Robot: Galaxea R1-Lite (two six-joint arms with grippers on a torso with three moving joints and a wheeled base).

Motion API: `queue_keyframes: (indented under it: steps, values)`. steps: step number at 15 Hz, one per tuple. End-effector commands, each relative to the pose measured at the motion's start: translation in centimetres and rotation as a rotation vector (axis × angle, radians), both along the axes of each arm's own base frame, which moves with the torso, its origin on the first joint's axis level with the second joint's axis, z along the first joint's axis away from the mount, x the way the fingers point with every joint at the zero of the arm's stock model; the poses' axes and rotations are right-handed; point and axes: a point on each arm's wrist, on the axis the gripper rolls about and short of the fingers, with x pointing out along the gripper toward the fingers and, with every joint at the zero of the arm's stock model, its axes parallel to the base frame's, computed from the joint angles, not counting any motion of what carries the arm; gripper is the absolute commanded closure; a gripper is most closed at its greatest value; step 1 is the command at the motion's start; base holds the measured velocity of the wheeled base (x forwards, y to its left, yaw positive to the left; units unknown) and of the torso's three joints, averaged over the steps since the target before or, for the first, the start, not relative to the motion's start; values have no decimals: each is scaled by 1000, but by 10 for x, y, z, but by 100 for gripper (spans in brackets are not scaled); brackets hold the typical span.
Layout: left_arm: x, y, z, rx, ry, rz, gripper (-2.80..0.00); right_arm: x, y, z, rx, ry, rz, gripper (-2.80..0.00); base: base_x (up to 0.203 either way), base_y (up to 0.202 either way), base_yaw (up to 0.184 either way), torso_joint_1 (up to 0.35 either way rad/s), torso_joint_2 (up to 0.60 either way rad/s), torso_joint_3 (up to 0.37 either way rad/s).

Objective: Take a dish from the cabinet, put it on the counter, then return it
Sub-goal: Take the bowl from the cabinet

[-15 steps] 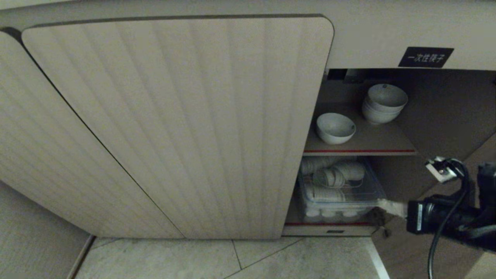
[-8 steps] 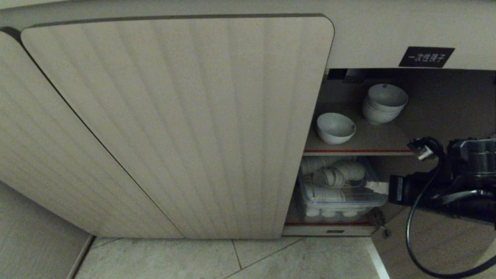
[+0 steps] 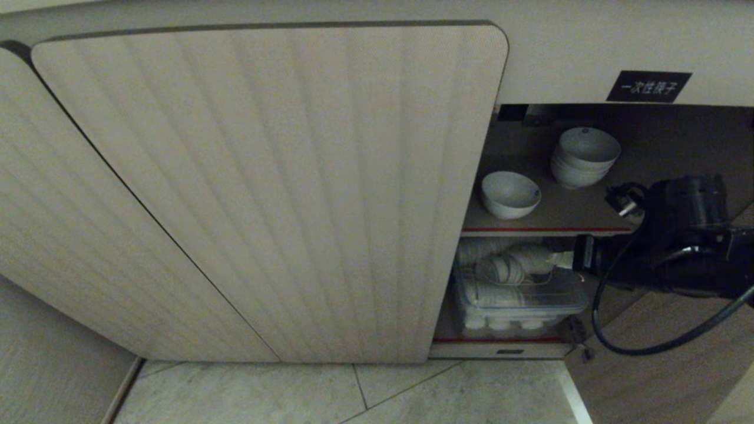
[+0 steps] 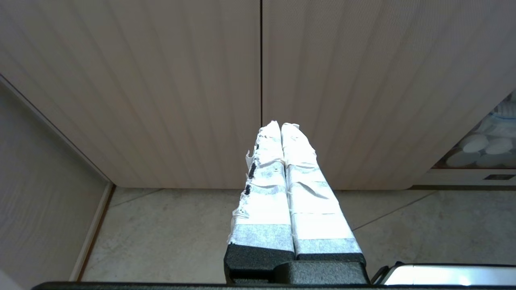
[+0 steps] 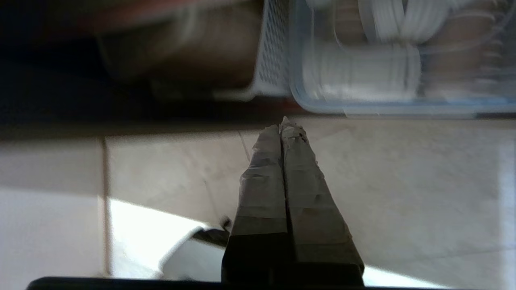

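The cabinet [image 3: 265,188] has its right compartment open. On the upper red-edged shelf [image 3: 548,229] sit a single white bowl [image 3: 510,194] and a stack of white bowls [image 3: 583,156]. My right gripper [image 3: 559,259] reaches in from the right just under that shelf. It is shut and empty, its taped tips at the top of a clear bin [image 3: 518,294] of stacked dishes. In the right wrist view the shut gripper [image 5: 284,123] points toward the bin [image 5: 395,80]. My left gripper [image 4: 281,125] is shut and parked, facing the closed doors. The counter is out of view.
The open right door [image 3: 677,377] hangs below my right arm. A black label [image 3: 648,86] sits above the opening. Tiled floor [image 3: 353,394] runs along the cabinet's foot. A white perforated basket [image 5: 274,48] stands beside the bin.
My right arm has reached further in and to the left, level, from the bin's front corner toward the bin's back, just below the upper shelf. The bowls and the left arm have not moved.
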Motion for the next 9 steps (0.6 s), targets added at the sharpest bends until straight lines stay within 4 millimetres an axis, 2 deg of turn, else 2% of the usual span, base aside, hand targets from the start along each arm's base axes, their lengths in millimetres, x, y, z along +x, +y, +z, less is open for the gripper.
queue_keyframes:
  steps: [1, 3, 9]
  values:
    - [0, 0, 0, 0, 0, -1, 0, 12, 2, 6, 14, 3, -6, 0, 0, 0, 0, 0, 0, 0]
    - [0, 0, 0, 0, 0, -1, 0, 17, 2, 13, 14, 21, -9, 0, 0, 0, 0, 0, 0, 0]
    - [0, 0, 0, 0, 0, 1, 0, 28, -3, 7, 15, 38, -35, 0, 0, 0, 0, 0, 0, 0]
